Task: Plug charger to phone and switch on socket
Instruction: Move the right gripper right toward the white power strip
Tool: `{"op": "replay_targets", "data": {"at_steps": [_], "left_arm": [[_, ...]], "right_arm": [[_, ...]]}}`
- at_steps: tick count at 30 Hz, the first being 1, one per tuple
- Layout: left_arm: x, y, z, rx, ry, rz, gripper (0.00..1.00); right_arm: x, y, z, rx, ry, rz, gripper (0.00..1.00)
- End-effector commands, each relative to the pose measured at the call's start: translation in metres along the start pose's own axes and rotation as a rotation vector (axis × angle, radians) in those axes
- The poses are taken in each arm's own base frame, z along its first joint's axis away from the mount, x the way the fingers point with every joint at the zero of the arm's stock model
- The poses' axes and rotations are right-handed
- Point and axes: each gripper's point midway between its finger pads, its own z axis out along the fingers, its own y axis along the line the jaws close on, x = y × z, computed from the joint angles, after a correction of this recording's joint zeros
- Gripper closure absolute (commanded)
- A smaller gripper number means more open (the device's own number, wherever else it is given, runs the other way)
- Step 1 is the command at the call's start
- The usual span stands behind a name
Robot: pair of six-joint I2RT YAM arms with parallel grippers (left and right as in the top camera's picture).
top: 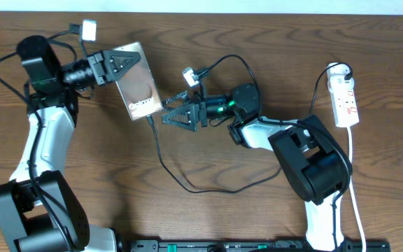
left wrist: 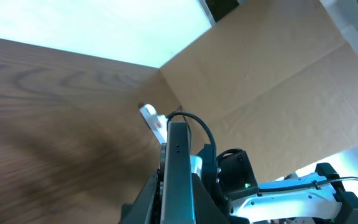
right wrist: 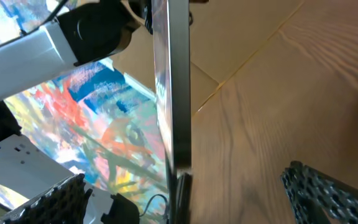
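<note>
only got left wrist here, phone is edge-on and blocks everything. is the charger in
observer: overhead shows the charger meeting the lower end of the phone. It looks plugged in, but I can't tell how deep.
operator: is the right pincer gripping the plug
observer: no, the right pincer is open. In the right wrist view its fingers stand wide apart, on either side of the plug.
operator: where's the socket from there
observer: the socket lies at the lower end of the phone, and the plug is meeting it.
</note>
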Motion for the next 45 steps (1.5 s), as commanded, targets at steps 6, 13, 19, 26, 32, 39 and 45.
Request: {"op": "replay_targets", "data": {"at_steps": [6, 13, 19, 26, 32, 39, 45], "left_arm": [[-0.005, 0.007, -0.026, -0.019, -0.032, -0.038, 0.93], [-0.007, 0.009, -0.031, -0.027, -0.043, -0.042, 0.92], [-0.007, 0.009, -0.031, -0.027, -0.043, -0.041, 0.92], [-0.008, 0.011, -0.031, -0.037, -0.05, -0.042, 0.93], [-0.011, 0.014, -0.032, -0.055, -0.063, -0.042, 0.93], [-0.011, 0.016, -0.032, -0.065, -0.07, -0.042, 0.93], [0.0, 0.041, -0.034, -0.163, -0.092, -0.117, 0.93]], "right_arm": [[-0.017, -0.017, -0.027, 0.06, -0.032, 0.017, 0.01], [-0.019, -0.068, -0.052, 0.239, -0.103, 0.158, 0.01], [-0.017, -0.09, -0.072, 0.325, -0.122, 0.201, 0.01], [-0.037, -0.101, -0.106, 0.393, -0.202, 0.201, 0.01], [-0.057, -0.098, -0.129, 0.517, -0.224, 0.182, 0.01], [-0.076, -0.066, -0.153, 0.828, -0.231, 0.107, 0.01], [-0.073, -0.039, -0.197, 1.136, -0.291, 0.144, 0.01]]}}
